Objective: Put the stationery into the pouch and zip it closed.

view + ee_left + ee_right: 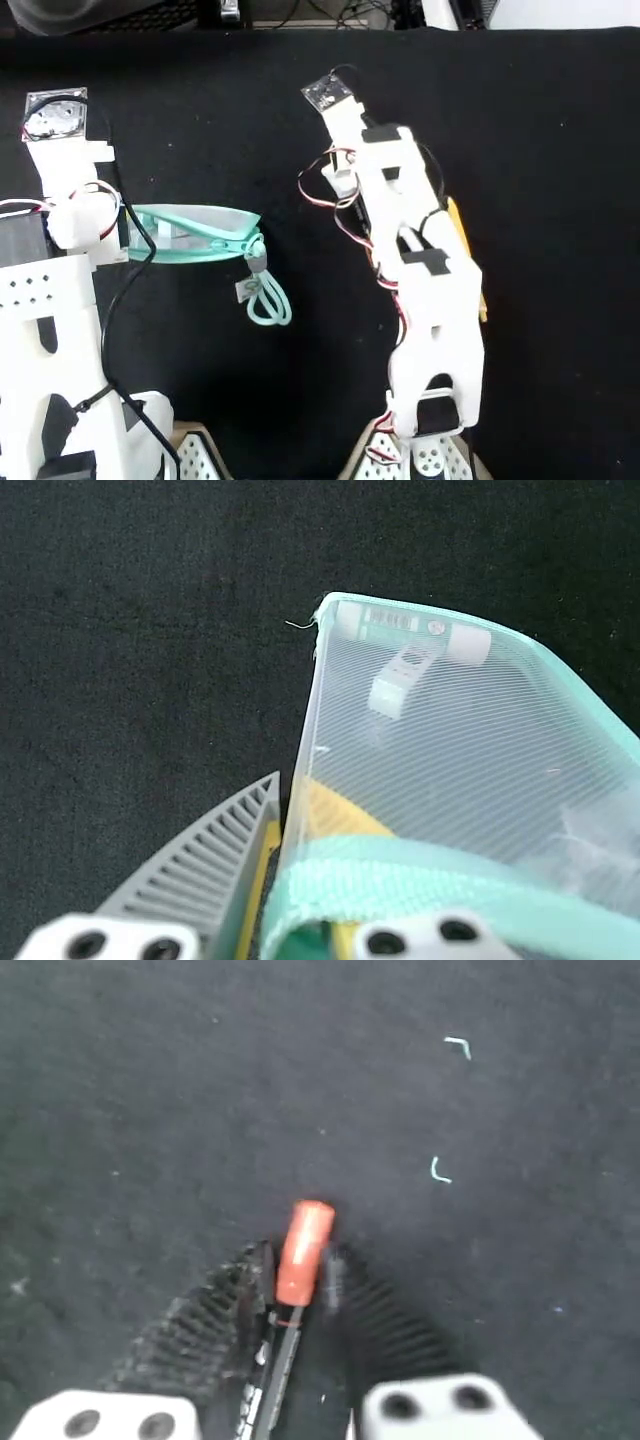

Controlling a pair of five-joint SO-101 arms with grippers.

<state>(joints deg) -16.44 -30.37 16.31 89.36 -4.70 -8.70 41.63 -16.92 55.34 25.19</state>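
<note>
Pouch (190, 232): one — left end effector (295, 802) | pencil (303, 1240): one — right end effector (298, 1256)

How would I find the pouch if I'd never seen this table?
Look on the black table, beside the left arm. The pouch sits there, its end in the left tool. It alone is see-through, with mint-green edging and a looped cord.

Light's pretty even, from overhead I think. Black table (560, 120) swallows the shadows, white arm (430, 300) looks slightly blown out, and the pouch (450, 760) past the left claw (295, 830) shows mild glare.
</note>
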